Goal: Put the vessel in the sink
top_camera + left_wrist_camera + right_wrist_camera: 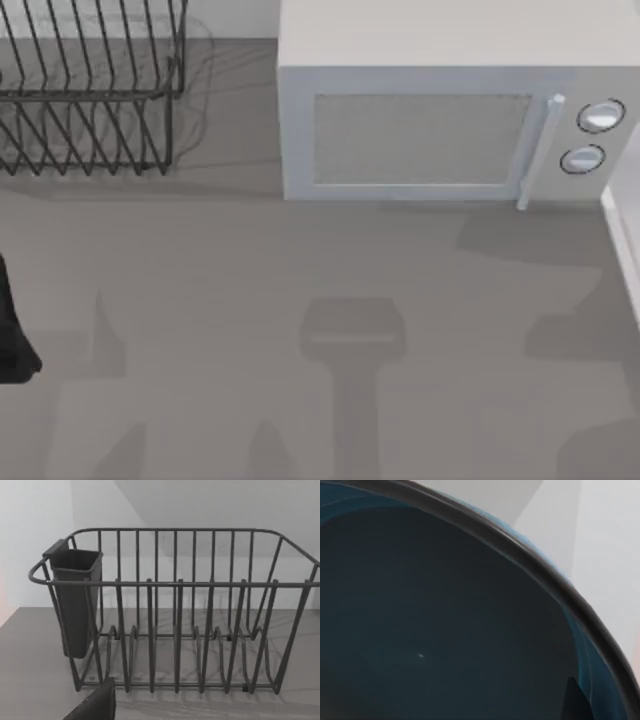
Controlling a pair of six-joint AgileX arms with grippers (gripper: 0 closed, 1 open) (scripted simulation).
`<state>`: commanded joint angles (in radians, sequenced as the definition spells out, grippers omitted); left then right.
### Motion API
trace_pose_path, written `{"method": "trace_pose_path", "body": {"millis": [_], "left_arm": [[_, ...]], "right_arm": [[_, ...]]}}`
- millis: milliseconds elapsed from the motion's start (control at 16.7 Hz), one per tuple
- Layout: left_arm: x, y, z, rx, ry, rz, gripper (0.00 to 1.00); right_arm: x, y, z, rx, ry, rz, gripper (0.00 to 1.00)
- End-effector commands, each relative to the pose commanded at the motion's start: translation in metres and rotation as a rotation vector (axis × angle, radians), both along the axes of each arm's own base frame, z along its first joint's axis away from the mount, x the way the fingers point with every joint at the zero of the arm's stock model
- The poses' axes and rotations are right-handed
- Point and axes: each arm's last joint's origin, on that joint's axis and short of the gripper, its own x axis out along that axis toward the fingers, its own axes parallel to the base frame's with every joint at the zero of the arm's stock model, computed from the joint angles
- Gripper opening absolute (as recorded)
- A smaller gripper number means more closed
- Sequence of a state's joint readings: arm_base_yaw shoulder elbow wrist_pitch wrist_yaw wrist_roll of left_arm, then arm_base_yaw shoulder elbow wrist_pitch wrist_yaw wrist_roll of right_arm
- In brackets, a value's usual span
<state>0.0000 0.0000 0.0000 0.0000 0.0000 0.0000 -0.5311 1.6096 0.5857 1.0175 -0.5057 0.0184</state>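
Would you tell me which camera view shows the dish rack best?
The left wrist view: the dish rack stands whole and face-on, with its dark cup hung at one end. The top view catches part of it at the table's far left corner. The right wrist view looks into the bowl.

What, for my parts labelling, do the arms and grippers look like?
Little shows. The left arm, at the top view's left edge, is black with angular edges. The left gripper is dark grey and flat-sided. No cables or markings visible.
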Motion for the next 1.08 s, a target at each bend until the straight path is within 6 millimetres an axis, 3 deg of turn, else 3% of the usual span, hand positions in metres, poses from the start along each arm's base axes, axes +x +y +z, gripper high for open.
{"method": "trace_pose_path", "body": {"millis": [360, 600, 780, 1020, 1080], "left_arm": [[0.0, 0.0, 0.0, 0.0, 0.0, 0.0, 1.0], [0.0, 0.0, 0.0, 0.0, 0.0, 0.0, 1.0], [0.0, 0.0, 0.0, 0.0, 0.0, 0.0, 1.0], [0.0, 0.0, 0.0, 0.0, 0.0, 0.0, 1.0], [0.0, 0.0, 0.0, 0.0, 0.0, 0.0, 1.0]], "right_arm": [[0.005, -0.003, -0.076, -0.009, -0.01, 0.002, 0.0], [-0.004, 0.003, -0.113, -0.013, -0.019, 0.0, 0.0], [-0.008, 0.006, -0.125, -0.008, -0.014, -0.001, 0.0], [-0.008, 0.006, -0.125, -0.008, -0.014, -0.001, 0.0], [-0.008, 0.006, -0.125, -0.008, -0.014, -0.001, 0.08]]}}
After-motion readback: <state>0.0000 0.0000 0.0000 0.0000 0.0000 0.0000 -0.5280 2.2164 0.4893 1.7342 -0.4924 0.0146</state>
